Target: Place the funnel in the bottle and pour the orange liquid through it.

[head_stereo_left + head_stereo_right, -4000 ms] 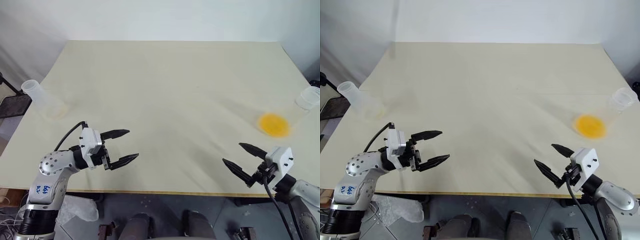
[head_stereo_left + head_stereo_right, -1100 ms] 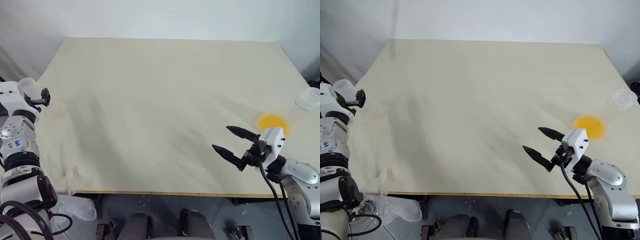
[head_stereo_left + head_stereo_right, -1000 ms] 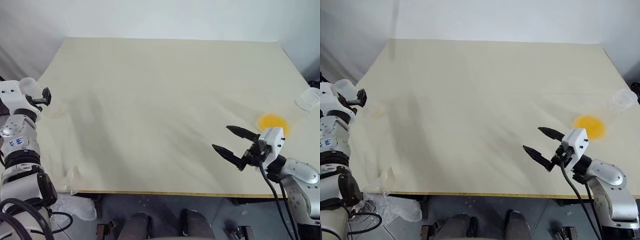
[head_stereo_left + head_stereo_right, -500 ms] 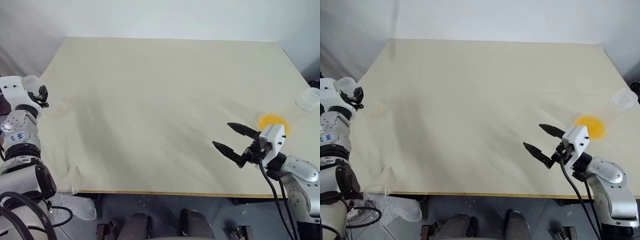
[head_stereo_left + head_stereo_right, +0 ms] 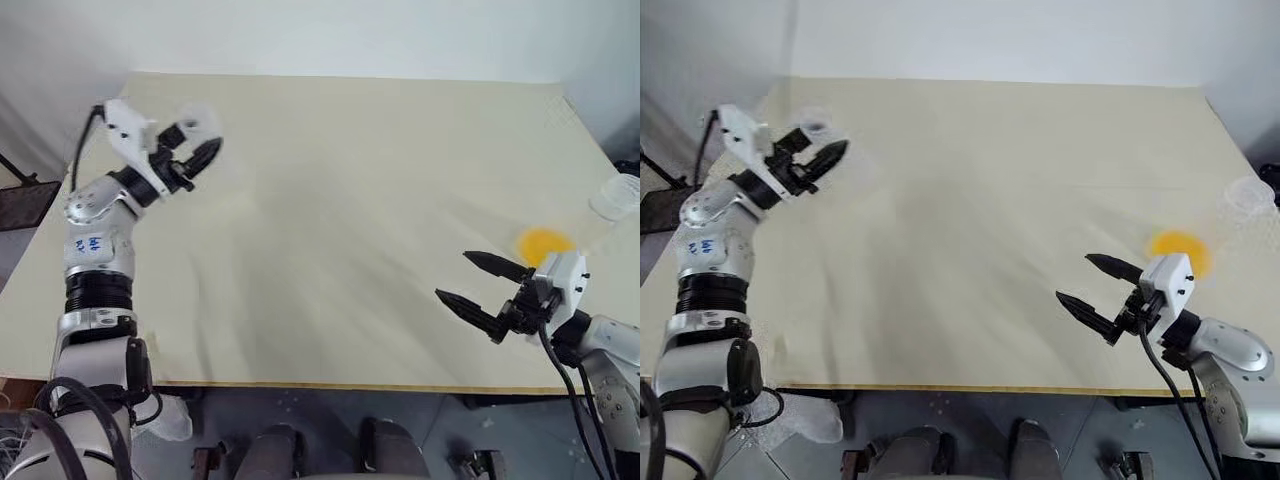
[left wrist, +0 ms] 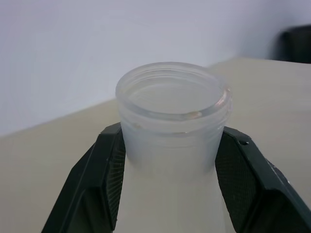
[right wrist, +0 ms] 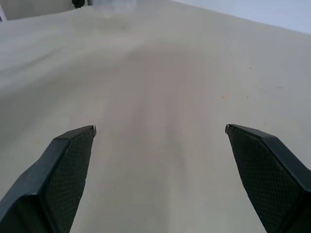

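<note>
Left end effector (image 6: 170,179) clamps bottle (image 6: 172,126) above table (image 5: 350,180).

Silver arms, white wrist housings, black jaws (blue scrawl left).

A beige table (image 5: 350,180) stood before a white wall (image 5: 300,35), with a clear cup (image 5: 618,198) at its right edge. A black stand (image 5: 25,205) sat off the left edge, and crumpled plastic (image 5: 170,420) lay below the near-left corner.
</note>
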{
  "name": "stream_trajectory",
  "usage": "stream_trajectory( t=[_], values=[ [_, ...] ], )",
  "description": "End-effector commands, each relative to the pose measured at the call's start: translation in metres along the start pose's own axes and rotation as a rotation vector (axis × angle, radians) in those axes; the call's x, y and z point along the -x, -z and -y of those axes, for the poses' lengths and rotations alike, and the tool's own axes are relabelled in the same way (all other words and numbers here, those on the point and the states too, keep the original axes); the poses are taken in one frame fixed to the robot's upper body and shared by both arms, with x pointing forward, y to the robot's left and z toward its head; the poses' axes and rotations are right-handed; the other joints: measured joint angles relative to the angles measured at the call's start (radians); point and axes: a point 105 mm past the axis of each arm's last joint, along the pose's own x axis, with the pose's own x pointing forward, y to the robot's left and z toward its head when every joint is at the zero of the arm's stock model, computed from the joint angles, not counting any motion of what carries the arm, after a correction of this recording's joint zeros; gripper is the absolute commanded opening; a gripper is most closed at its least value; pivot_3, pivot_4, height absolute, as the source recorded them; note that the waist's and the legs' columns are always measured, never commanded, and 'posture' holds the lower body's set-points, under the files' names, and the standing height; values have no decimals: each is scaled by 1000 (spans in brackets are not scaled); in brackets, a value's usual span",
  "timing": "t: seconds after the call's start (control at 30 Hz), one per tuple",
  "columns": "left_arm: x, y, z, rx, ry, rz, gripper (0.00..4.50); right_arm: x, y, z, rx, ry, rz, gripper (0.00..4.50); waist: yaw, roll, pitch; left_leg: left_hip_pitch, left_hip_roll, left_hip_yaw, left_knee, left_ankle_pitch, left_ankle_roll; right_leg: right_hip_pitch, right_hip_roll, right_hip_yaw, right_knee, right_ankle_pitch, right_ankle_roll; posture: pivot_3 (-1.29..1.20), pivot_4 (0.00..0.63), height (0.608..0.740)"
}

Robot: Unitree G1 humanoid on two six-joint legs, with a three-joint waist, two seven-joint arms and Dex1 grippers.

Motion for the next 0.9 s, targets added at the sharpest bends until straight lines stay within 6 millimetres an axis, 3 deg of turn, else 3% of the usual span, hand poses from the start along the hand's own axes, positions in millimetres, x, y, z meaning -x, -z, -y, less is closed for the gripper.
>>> stream_trajectory(
  t=[0.03, 0.17, 0.43, 0.67, 0.9],
  values=[
    [-20, -27, 31, -17, 197, 71, 2329, 5, -18, -5, 31, -33, 37, 4500, 1, 0, 0, 0, 0, 0, 0, 0, 0, 0, 0, 0, 0, 0, 0, 0, 150, 740],
    [-45, -30, 84, 24, 479, 80, 2329, 15, -22, -8, 38, -49, 42, 4500, 11, -1, 0, -2, 0, -1, 2, 0, 0, 0, 0, 0, -1, 0, 0, 0, 150, 740],
    [-74, -28, 164, 72, 883, 107, 2329, 34, -34, -17, 70, -49, 36, 4500, 24, -1, 1, -5, -1, -1, 6, 0, 1, 1, 0, -1, -2, 1, 1, 0, 150, 740],
    [-97, -11, 194, 23, 953, 42, 2329, 35, -40, -25, 100, 25, 55, 4500, 31, -1, 1, -5, 0, 0, 7, 0, 2, 1, 0, -1, -3, 1, 1, 0, 150, 740],
    [-116, 5, 202, 30, 890, -5, 2329, 43, -36, -32, 102, 104, 45, 4500, 37, -1, 1, -10, -1, -1, 11, 0, 3, -1, 0, -2, -4, 1, 1, 0, 150, 740]
  ],
)
